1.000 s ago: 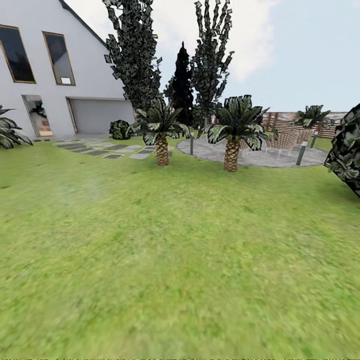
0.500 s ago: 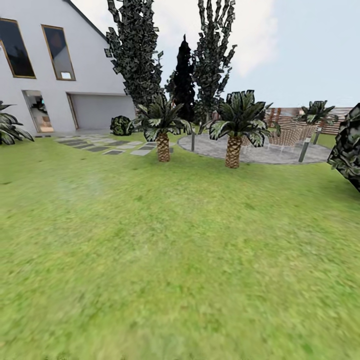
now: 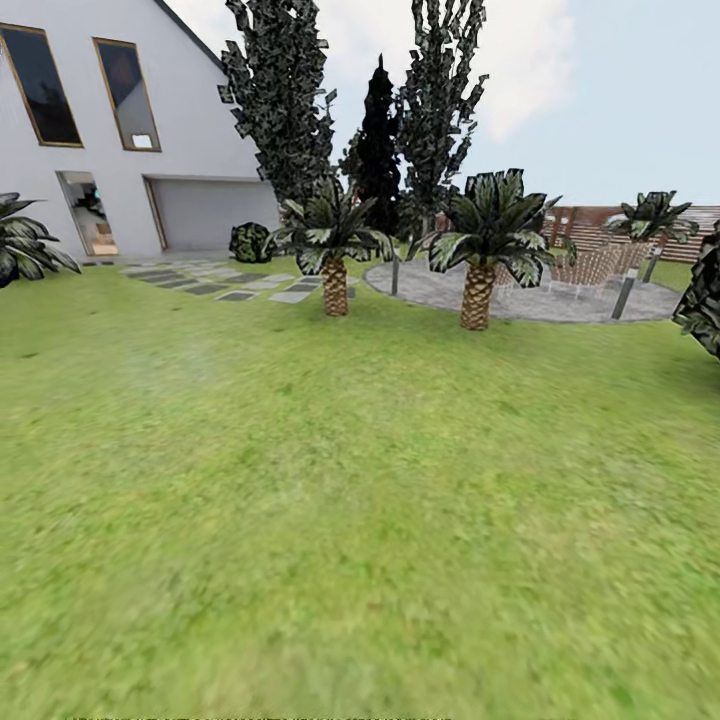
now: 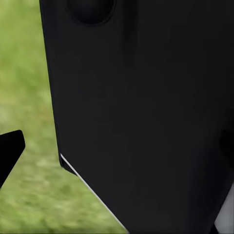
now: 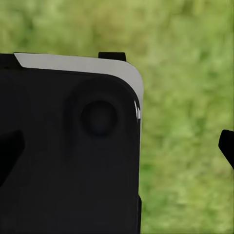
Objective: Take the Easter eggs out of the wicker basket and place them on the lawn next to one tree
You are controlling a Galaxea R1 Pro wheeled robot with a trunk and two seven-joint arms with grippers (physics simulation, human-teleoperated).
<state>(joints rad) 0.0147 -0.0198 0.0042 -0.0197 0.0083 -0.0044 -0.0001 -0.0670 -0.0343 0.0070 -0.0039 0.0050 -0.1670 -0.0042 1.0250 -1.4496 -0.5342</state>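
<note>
The lawn (image 3: 360,480) spreads wide and green ahead of me in the head view. The Easter eggs and the wicker basket are out of view. In the left wrist view a black fingertip (image 4: 9,151) of my left gripper (image 4: 117,151) pokes in at the frame's edge, with a black part of the robot's body (image 4: 146,97) and grass behind it. My right gripper (image 5: 117,146) shows one fingertip (image 5: 226,146) at the far edge and another at the opposite edge, wide apart, with nothing between them.
A white house (image 3: 110,170) with a garage door stands at the back left. Two short palms (image 3: 334,250) (image 3: 480,250) rise mid-distance before a paved circle (image 3: 540,295), with narrow dark trees (image 3: 285,100) behind. Stepping stones (image 3: 215,283), a wooden fence (image 3: 600,235) and dark foliage (image 3: 705,300) at right.
The whole head view has slid: the house, palms and paving sit a little further right and higher than before, so the camera has moved. Nothing in the garden itself has changed.
</note>
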